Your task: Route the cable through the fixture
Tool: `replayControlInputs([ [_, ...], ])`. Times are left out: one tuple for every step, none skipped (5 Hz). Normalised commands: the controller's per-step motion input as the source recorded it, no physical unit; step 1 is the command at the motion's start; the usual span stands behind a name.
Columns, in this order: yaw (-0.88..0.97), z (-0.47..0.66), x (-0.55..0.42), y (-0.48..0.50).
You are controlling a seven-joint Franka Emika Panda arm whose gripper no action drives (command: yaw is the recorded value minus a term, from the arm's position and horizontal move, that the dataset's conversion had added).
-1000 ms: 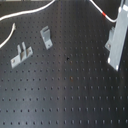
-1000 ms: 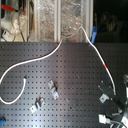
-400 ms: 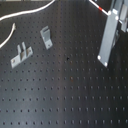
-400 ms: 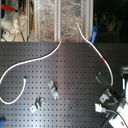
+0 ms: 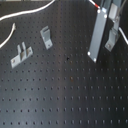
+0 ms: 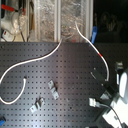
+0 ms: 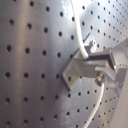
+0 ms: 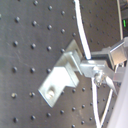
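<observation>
gripper clamped on the cable beside a bracket.

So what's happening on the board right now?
The Panda's gripper is at the far right of the first exterior view, holding the white cable near its red band. Both wrist views show the cable running past a metal bracket. Two more brackets stand untouched toward the first exterior view's left.
</observation>
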Motion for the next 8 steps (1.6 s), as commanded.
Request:
replayControlInputs([
  [0.00,-0.05,-0.576,-0.130],
  [0.11,0.01,-0.298,0.060],
  [-0.15,0.09,-0.144,0.142],
  [-0.53,0.14,0.029,0.156],
  [-0.50,0.16,0.059,0.231],
  [-0.19,0.12,0.173,0.274],
  [-0.03,0.14,0.172,0.218],
  [0.00,0.20,0.135,0.041],
])
